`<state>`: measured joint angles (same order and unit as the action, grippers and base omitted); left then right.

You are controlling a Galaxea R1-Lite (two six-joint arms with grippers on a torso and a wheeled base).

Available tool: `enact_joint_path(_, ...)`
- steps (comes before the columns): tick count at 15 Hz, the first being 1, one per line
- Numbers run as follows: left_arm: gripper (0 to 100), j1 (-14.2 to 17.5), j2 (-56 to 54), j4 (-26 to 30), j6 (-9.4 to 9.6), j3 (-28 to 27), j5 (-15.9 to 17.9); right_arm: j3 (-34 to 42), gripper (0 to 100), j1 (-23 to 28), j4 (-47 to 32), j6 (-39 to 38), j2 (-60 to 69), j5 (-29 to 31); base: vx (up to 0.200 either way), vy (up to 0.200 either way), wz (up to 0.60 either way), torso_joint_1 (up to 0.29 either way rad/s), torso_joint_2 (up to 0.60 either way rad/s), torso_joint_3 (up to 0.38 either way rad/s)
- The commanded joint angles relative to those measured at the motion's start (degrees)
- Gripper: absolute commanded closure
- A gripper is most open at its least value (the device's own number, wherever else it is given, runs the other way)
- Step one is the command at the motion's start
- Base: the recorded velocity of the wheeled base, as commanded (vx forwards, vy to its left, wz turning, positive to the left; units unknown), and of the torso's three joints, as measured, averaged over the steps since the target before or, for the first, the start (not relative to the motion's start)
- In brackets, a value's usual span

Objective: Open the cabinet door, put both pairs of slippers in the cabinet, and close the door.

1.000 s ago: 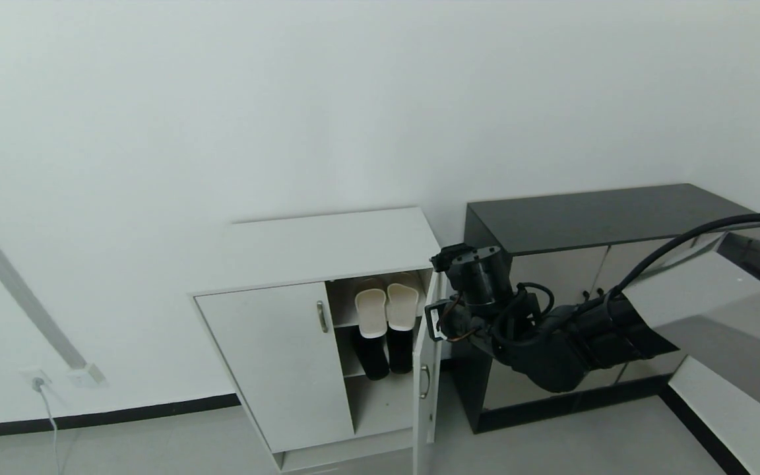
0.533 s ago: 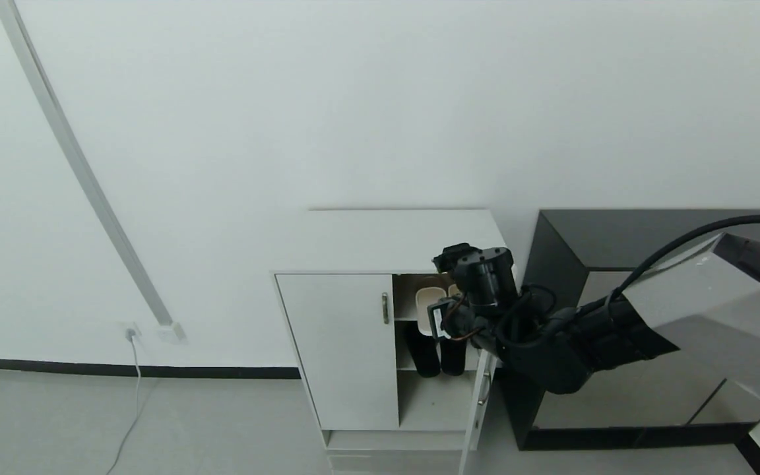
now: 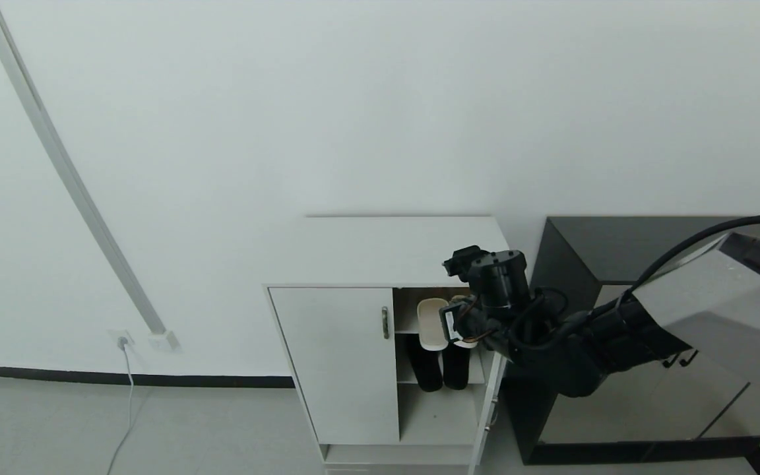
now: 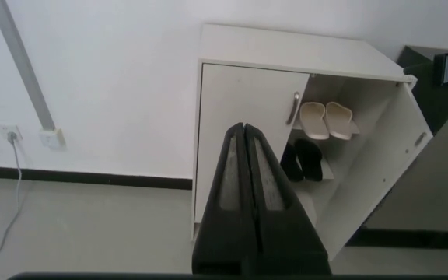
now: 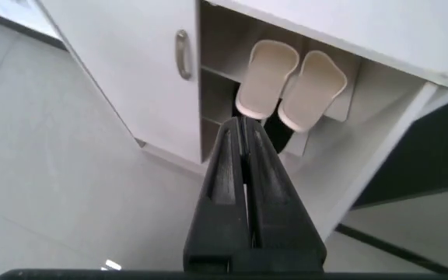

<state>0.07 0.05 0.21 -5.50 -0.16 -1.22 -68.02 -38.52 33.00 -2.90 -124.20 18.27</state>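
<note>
Right of centre in the head view, the right arm [image 3: 578, 343] extends from the frame's right edge. The right gripper [image 5: 244, 124] is pinched together before the open cabinet [image 3: 380, 251] at lower centre. White slippers [image 3: 433, 323] sit on the upper shelf, black slippers [image 3: 427, 369] just below. The left gripper [image 4: 244, 128] is likewise closed, empty.

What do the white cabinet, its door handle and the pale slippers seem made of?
Cabinet: probably laminated board, matte white, flat panels with crisp edges. Door handle: likely metal, a slim grey bar with slight sheen. Pale slippers: perhaps foam or soft plastic, smooth uniform cream soles, no weave.
</note>
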Motion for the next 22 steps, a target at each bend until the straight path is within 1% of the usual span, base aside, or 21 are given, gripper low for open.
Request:
enact_joint_path(1,100,0.0,0.0,0.0,-0.04,0.0,0.0,2.4,100,1.3,-0.3,1.2,2.6,-0.1,0.0,0.0,0.0,0.0,0.0,0.0)
enact_joint_path(3,100,0.0,0.0,0.0,-0.04,0.0,0.0,6.6,100,3.4,-1.6,2.2,5.6,0.0,0.0,0.0,0.0,0.0,0.0,0.0)
enact_joint_path(5,100,0.0,0.0,0.0,-0.04,0.0,0.0,10.4,100,4.2,-2.8,2.4,7.9,0.0,0.0,0.0,0.0,0.0,0.0,0.0)
enact_joint_path(7,100,0.0,0.0,0.0,-0.04,0.0,0.0,16.0,100,5.3,-2.8,3.9,9.7,0.0,0.0,0.0,0.0,0.0,0.0,0.0)
enact_joint_path(10,100,0.0,0.0,0.0,-0.04,0.0,0.0,22.2,100,5.7,-2.3,3.9,10.4,-0.3,0.0,0.0,0.0,0.0,0.0,0.0)
enact_joint_path(11,100,0.0,0.0,0.0,-0.04,0.0,0.0,23.3,100,5.7,-2.2,3.6,10.1,-0.3,0.0,0.0,0.0,0.0,0.0,0.0)
enact_joint_path(13,100,0.0,0.0,0.0,-0.04,0.0,0.0,24.3,100,5.4,-2.2,3.5,9.3,-0.4,0.0,0.0,0.0,0.0,0.0,0.0)
enact_joint_path(17,100,0.0,0.0,0.0,-0.13,0.0,-0.1,23.8,100,5.4,-1.5,3.5,5.7,-0.6,0.0,0.0,0.0,0.0,0.0,0.0)
enact_joint_path(22,100,0.0,0.0,0.0,-0.13,0.0,0.0,20.8,100,5.3,-0.1,3.1,1.2,-0.7,0.0,0.0,0.0,0.0,0.0,0.0)
